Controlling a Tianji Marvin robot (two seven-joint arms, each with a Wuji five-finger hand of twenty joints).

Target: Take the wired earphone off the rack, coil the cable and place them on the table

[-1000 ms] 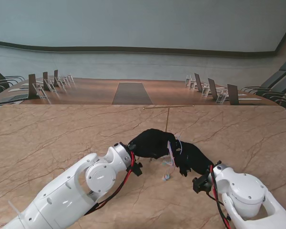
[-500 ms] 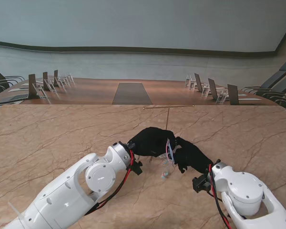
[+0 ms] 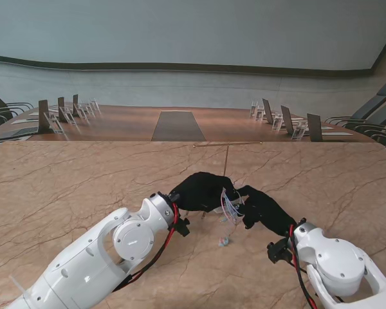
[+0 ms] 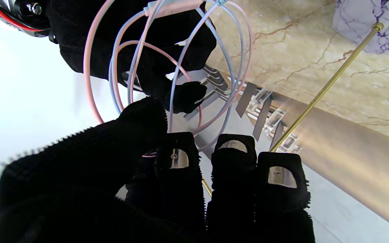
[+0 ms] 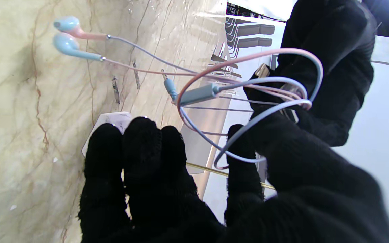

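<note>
The earphone cable (image 3: 230,205), pink and pale blue, is wound in several loops between my two black-gloved hands above the table. My left hand (image 3: 202,192) pinches the loops (image 4: 181,67) between thumb and fingers (image 4: 177,158). My right hand (image 3: 260,207) meets it from the right, with a loop (image 5: 248,101) caught between its thumb and index finger. Both blue earbuds (image 5: 66,37) hang below the coil, just over the table (image 3: 224,242). The inline remote (image 5: 198,94) and jack (image 5: 171,88) dangle by the loops. The thin brass rack (image 3: 226,158) stands bare just beyond the hands.
The rack's brass rod (image 4: 326,87) rises from a white marbled block (image 4: 373,23). The marble-patterned table (image 3: 64,187) spreads out on both sides. Beyond its far edge is a conference table with chairs and name stands (image 3: 180,122).
My right wrist and forearm have drifted right and nearer to me, spreading the loops a little. The earbuds have swung slightly lower. My left hand has hardly moved.
</note>
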